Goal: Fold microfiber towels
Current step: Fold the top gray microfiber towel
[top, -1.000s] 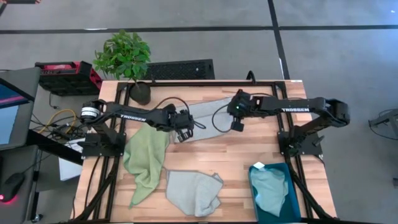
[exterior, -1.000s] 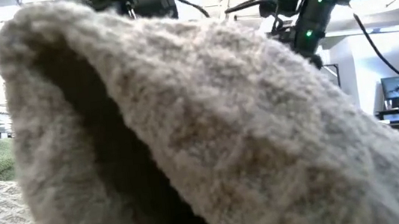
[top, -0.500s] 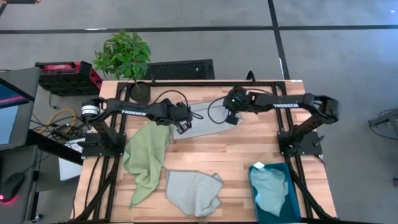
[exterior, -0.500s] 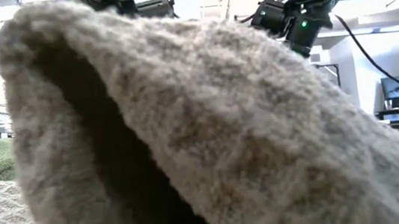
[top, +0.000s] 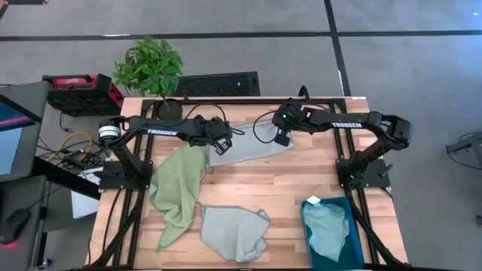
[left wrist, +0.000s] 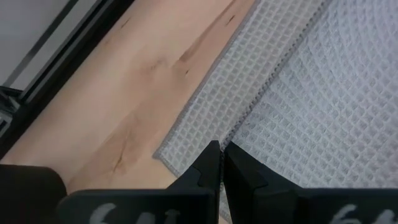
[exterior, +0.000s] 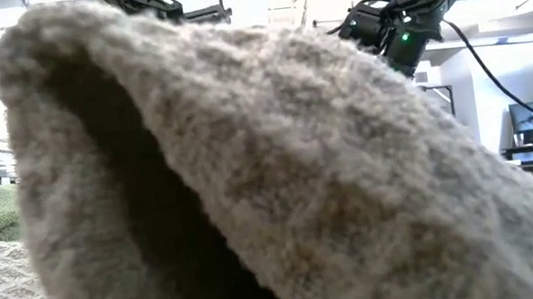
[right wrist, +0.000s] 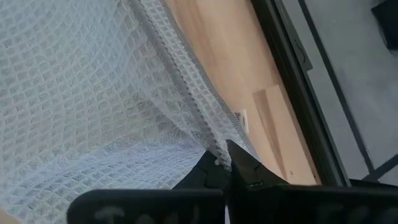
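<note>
Both claws are clamped on the pale grey-blue waffle-weave microfiber towel (top: 252, 147), left gripper (top: 223, 142) and right gripper (top: 280, 136) each pinching a corner, cloth spread between them mid-fold; next, I reckon, lay those corners down square.

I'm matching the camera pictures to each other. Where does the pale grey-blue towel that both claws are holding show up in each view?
High view: pale grey-blue towel at the table's far middle, between both claws.
Low view: not visible; a crumpled towel near the lens blocks it.
Left wrist view: fills the right side, pinched by the left claw.
Right wrist view: fills the left side, pinched by the right claw.
Shared landmark: the wooden tabletop.
</note>
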